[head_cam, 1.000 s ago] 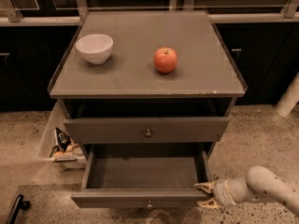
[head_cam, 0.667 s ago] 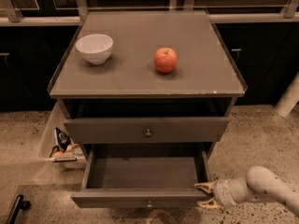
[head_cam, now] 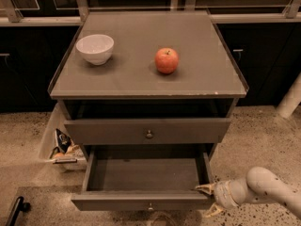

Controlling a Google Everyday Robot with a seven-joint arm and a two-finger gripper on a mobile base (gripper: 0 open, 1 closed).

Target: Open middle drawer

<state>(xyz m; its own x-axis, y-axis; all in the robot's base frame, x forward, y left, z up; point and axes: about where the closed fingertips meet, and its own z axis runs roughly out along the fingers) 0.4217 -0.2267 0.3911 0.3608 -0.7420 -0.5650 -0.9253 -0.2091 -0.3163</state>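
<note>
The middle drawer (head_cam: 141, 200) is grey-brown with a small round knob (head_cam: 150, 206). It stands pulled well out of the cabinet, and its inside (head_cam: 146, 173) is bare. My gripper (head_cam: 209, 200) is at the right end of the drawer's front, low right in the camera view. Its fingers are spread. One fingertip (head_cam: 203, 189) lies at the drawer's top right corner, and the other points down outside the front. The arm (head_cam: 263, 187) comes in from the right. Any drawer beneath the open one is hidden.
The drawer above (head_cam: 149, 134) has its front nearly in. On the cabinet top (head_cam: 211, 74) stand a white bowl (head_cam: 95, 48) and a red apple (head_cam: 167, 60). A white bin (head_cam: 59, 147) with packets stands on the floor at the left. A black handle (head_cam: 14, 210) is at the lower left.
</note>
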